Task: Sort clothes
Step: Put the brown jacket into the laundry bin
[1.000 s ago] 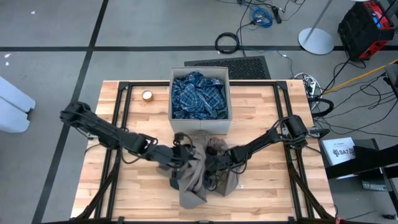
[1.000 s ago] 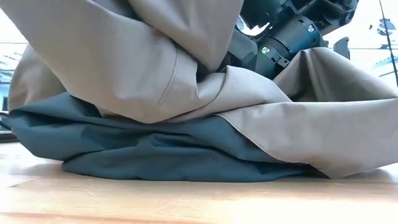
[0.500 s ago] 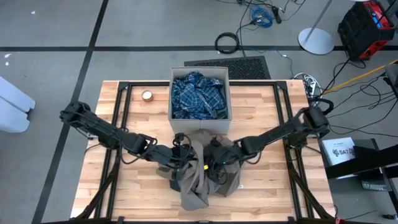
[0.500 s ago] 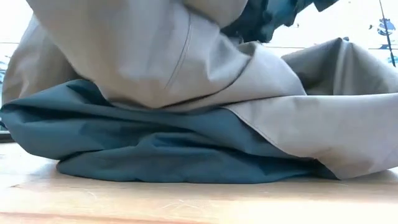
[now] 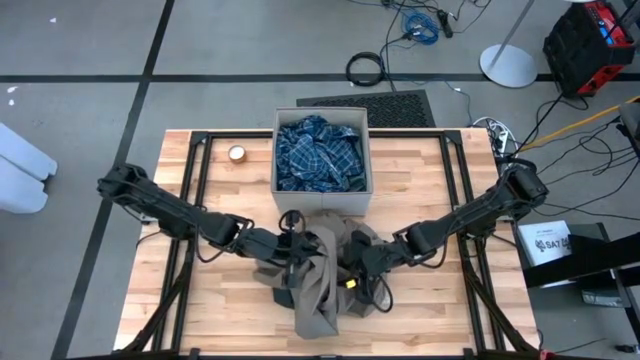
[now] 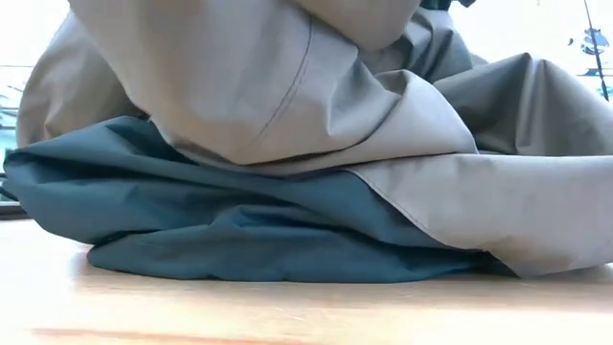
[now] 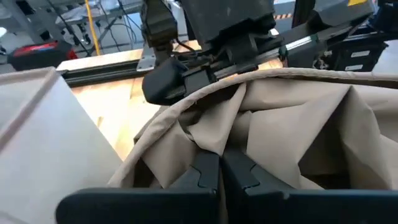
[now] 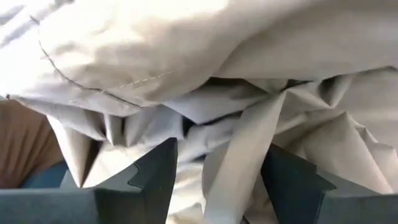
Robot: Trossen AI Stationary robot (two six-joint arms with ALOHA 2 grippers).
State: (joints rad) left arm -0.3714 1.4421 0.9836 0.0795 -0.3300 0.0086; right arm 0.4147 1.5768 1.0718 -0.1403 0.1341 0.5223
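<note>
Tan-brown garment (image 5: 322, 285) hides teal-grey shirt (image 6: 239, 230) | left tool (image 7: 221, 171) pinches it; right tool (image 8: 214, 180) agape

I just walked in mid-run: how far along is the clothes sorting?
Done: the blue plaid shirt lies in the fabric box. In hand: the left gripper pinches the tan garment, the right gripper open against it. Left: that garment and the teal one beneath.

Two dark, jointed arms; the left claw (image 7: 221, 177) and right claw (image 8: 214, 177) have notched dark fingers.
</note>
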